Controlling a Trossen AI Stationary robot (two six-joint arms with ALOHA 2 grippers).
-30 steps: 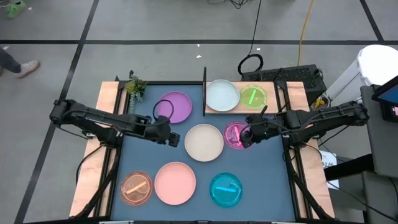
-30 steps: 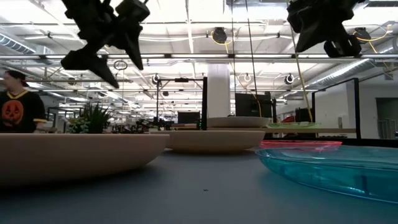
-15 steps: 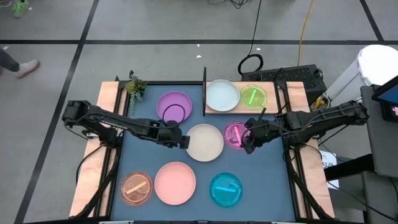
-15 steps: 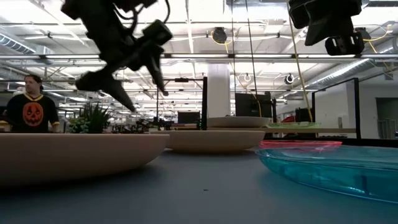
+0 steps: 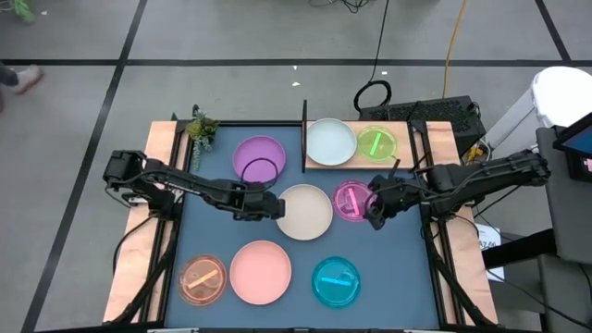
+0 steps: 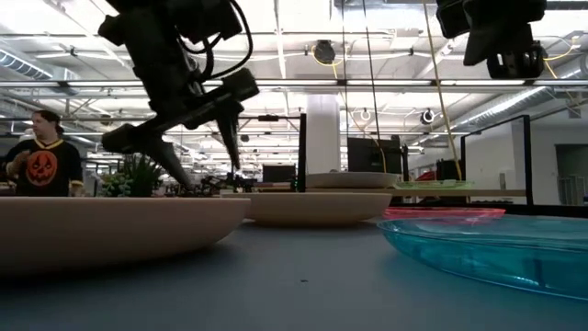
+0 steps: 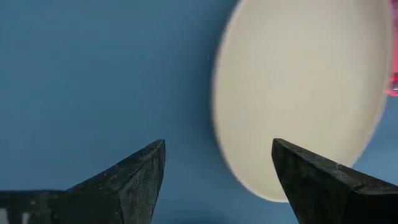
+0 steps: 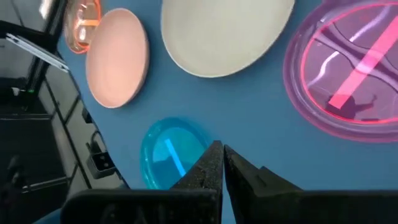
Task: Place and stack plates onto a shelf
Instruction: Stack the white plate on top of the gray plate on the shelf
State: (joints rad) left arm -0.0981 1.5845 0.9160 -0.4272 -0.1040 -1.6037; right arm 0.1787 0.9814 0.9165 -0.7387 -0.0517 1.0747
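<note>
Our left pincer (image 5: pixel 274 207) hangs with its jaws spread wide and nothing between them, just short of the near rim of the cream plate (image 5: pixel 303 211). In the left wrist view that rim (image 7: pixel 217 112) lies ahead of the two dark fingers (image 7: pixel 134 174), roughly in line with the gap between them. The plate rests flat on the blue mat (image 5: pixel 213 231) of the desk, apart from its neighbours.

We judge the plate to be light, rigid plastic with a smooth, rather slick surface. It should not bend or break under a firm pinch, but it could slide on the mat or slip out of a shallow hold. Its raised rim is the only real place to take it: one finger over the lip, one under, biting well in so the plate does not droop or swing once lifted.

Beyond the plate, on its far side from the left pincer, lies the magenta dish (image 5: pixel 351 200). Our right pincer (image 5: pixel 377 218) hovers clenched tight and empty just off that dish's far edge. The shelf (image 5: pixel 407 153) already carries the pale mint plate (image 5: pixel 330 141) and the green dish (image 5: pixel 376 143).
</note>
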